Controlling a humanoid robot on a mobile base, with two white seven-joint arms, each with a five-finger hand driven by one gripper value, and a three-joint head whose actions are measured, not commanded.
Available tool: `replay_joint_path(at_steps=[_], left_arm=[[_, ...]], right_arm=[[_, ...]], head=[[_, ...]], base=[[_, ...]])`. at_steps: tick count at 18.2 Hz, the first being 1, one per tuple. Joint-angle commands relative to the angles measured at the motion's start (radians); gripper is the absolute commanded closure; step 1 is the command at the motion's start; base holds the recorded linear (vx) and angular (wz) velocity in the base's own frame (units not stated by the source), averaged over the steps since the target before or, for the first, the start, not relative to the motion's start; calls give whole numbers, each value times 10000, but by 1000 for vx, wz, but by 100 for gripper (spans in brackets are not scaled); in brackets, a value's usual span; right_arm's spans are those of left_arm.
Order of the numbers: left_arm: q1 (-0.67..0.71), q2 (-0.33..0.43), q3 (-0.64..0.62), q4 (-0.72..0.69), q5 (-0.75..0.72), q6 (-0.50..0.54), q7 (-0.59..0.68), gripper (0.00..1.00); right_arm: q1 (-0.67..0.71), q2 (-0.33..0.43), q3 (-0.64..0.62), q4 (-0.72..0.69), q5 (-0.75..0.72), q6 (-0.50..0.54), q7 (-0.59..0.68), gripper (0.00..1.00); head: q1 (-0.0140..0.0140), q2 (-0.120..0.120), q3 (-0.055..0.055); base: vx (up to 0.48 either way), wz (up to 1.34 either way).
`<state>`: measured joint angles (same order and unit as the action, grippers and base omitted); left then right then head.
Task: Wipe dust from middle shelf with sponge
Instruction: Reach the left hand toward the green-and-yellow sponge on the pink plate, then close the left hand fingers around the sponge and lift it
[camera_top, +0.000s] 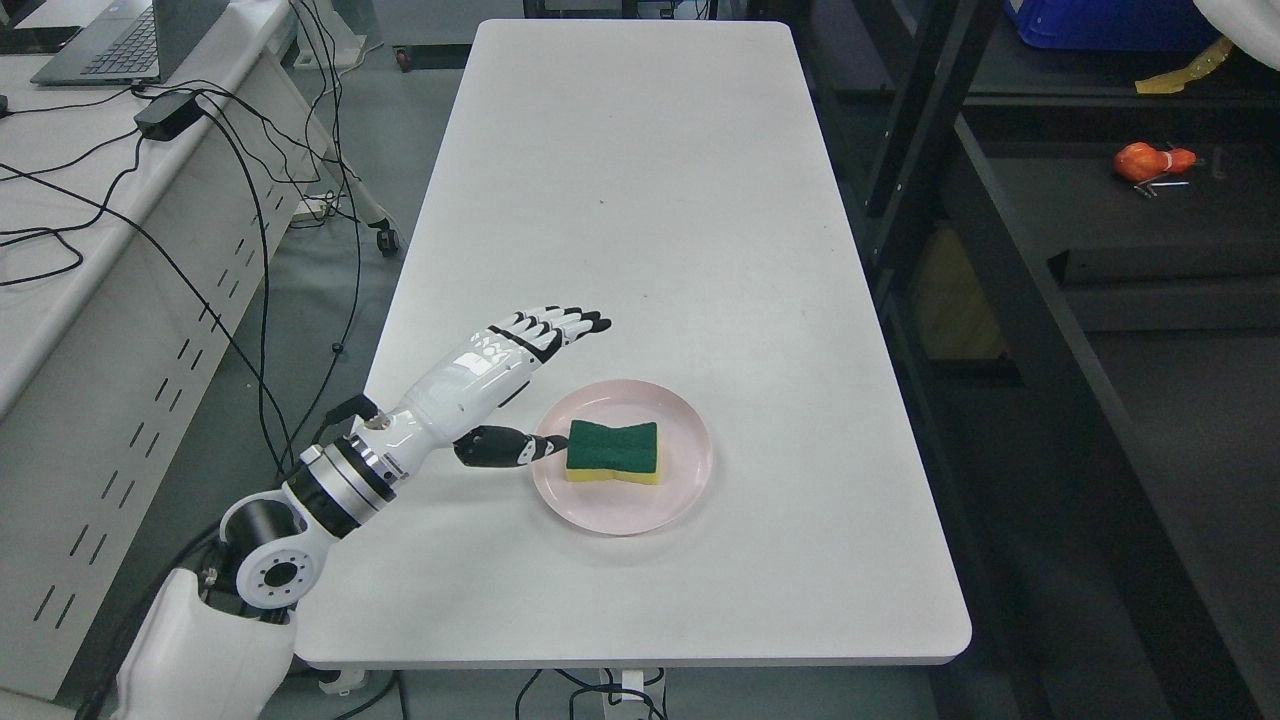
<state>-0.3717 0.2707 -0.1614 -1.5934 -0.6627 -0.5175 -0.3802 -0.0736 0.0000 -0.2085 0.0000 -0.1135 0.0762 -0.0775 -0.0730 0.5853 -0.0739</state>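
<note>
Sponge (613, 452) (green pad up, yellow foam below) lies flat in a pink plate (690, 478) near the table's (640, 180) front edge, slightly left of the plate's centre. It has not been lifted.

Left hand (520, 385) stands at 9 o'clock of the plate, raised above the table. Its four fingers (560, 326) are straight and extended toward 2 to 3 o'clock, passing above and behind the plate's left rim. The thumb (505, 447) points toward 3 o'clock, with its tip at or just touching the sponge's left end; actual contact cannot be confirmed. The hand is spread wide and holds nothing. The right arm is out of view.

Step in hand, by judgement: approach to grasp. Pick-up is not done, and no wiping has begun.

The next move calls for bringing the fingers down over the sponge's far side, at 12 o'clock, and closing them against the thumb so the foam is pinched across its narrow waist. The sponge is soft and may slide on the plate, so closure should be centred.

The dark shelf (1150, 250) stands at 3 o'clock of the table, well apart from the plate; the sponge must be carried there.
</note>
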Motion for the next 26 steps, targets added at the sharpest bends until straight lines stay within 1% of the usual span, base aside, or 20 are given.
replay_joint_path(at_steps=[1, 7, 10, 13, 18, 21, 26], left_arm=[[-869, 545, -1515, 1023, -3021, -102, -308, 4], [-1100, 499, -1898, 1254, -3465, -86, -355, 5], [-1421, 392, -2082, 1605, -3697, -86, -355, 5], [-1805, 178, -2481, 1959, -3697, -86, -355, 5], [-1836, -129, -2895, 2205, -3727, -86, -340, 6], [-1805, -328, -3034, 2328, -3712, -71, -340, 11], [-1774, -421, -2819, 2267, -3667, -71, -340, 26]], right_arm=[[0, -175, 14, -175, 0, 5, 38, 0], [0, -175, -2, -175, 0, 5, 38, 0], [0, -175, -2, -175, 0, 5, 38, 0], [0, -175, -2, -175, 0, 5, 38, 0], [0, -175, -2, -175, 0, 5, 38, 0], [0, -175, -2, -175, 0, 5, 38, 0], [0, -175, -2, -175, 0, 5, 38, 0]], head=[[0, 0, 0], [0, 0, 0], [0, 0, 0], [0, 0, 0], [0, 0, 0], [0, 0, 0], [0, 0, 0]], base=[[-36, -109], [-15, -41], [0, 0], [0, 0], [0, 0], [0, 0], [0, 0]])
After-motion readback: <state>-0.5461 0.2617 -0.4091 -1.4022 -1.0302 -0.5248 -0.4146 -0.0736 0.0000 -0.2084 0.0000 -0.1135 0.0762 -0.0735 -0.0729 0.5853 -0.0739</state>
